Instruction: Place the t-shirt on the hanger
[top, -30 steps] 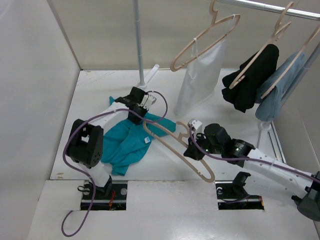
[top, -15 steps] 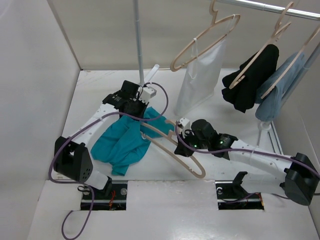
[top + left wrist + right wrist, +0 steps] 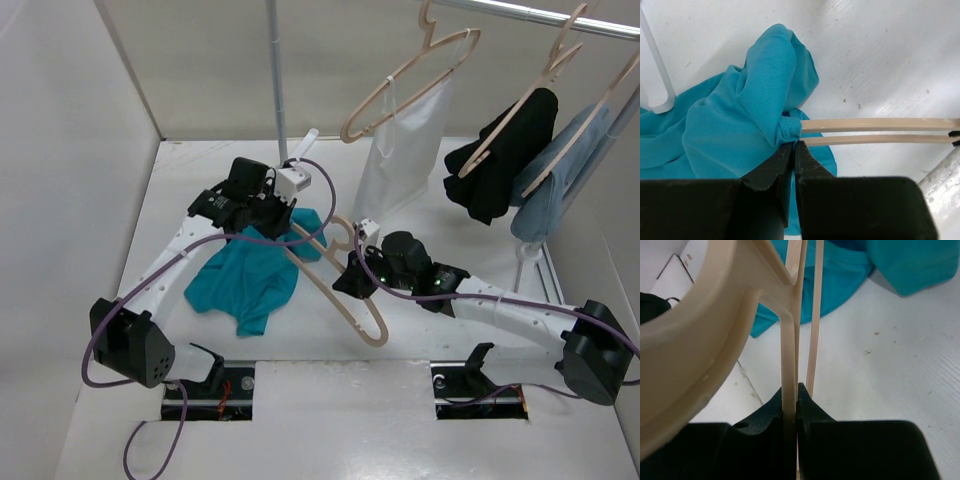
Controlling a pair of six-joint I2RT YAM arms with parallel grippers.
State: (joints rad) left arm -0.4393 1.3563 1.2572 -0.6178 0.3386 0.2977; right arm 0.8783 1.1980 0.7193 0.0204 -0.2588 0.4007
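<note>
We're staring right up the beige hanger, its curved part huge on the left. Our right gripper pinches one thin bar, and the teal t-shirt sits crumpled behind it on the white table.

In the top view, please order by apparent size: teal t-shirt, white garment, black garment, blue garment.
1. t-shirt and white garment: about alike, not ranked.
2. black garment, slightly smaller.
3. blue garment, partly hidden.

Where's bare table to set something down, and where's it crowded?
Bare table: far-left patch between the left wall and the t-shirt; near strip between the hanger and the table's front edge. Crowded: the centre, where left gripper, right gripper, t-shirt and hanger meet.
</note>
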